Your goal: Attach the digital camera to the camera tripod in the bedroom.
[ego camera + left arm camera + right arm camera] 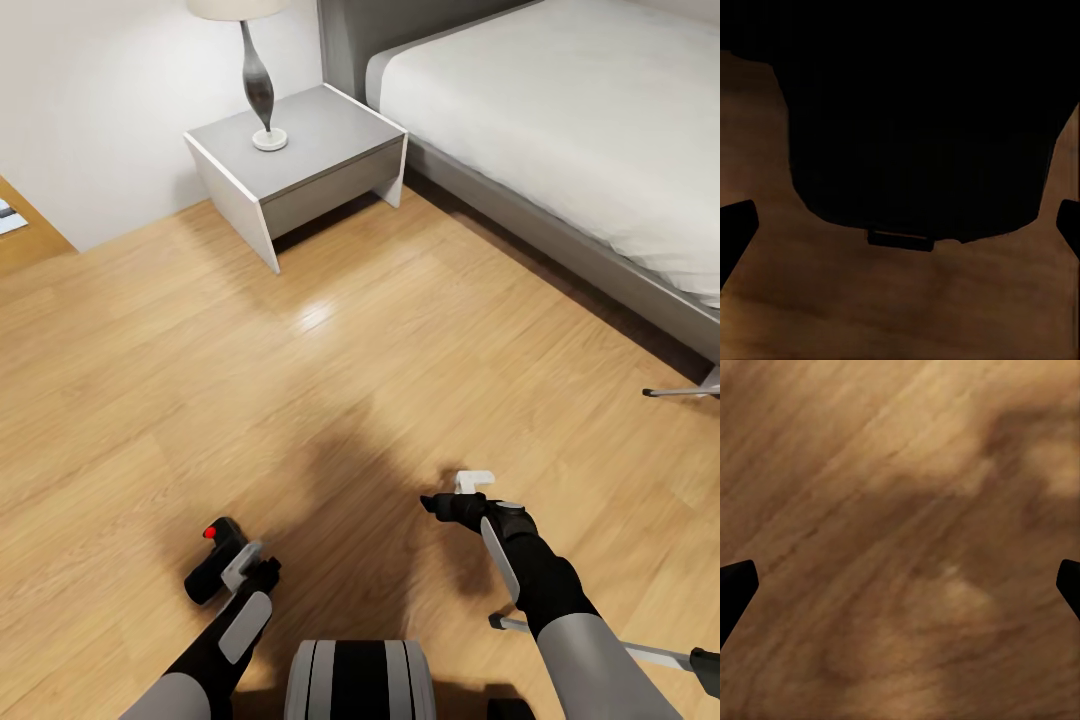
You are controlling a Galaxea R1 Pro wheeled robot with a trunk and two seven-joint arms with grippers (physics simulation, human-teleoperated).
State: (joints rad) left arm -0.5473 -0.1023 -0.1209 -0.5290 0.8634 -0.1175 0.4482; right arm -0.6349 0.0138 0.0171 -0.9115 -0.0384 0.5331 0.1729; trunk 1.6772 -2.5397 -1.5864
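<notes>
The digital camera (208,568), black with a red button on top, is low at the lower left of the head view, and my left gripper (232,566) is wide open around it, not gripping it. In the left wrist view the camera (915,127) is a big dark mass between the two widely spread fingertips (736,225). My right gripper (455,497) hangs open over bare floor (900,510), holding nothing. Of the camera tripod, one silver leg with a black foot (678,391) pokes in at the right edge. Another leg (655,655) lies behind my right forearm.
A grey nightstand (335,150) with a lamp (259,85) stands against the pale wall ahead. The grey bed with its white mattress (560,110) runs along the right. A wood desk corner (25,235) shows at the far left. Open plank floor (330,370) lies between.
</notes>
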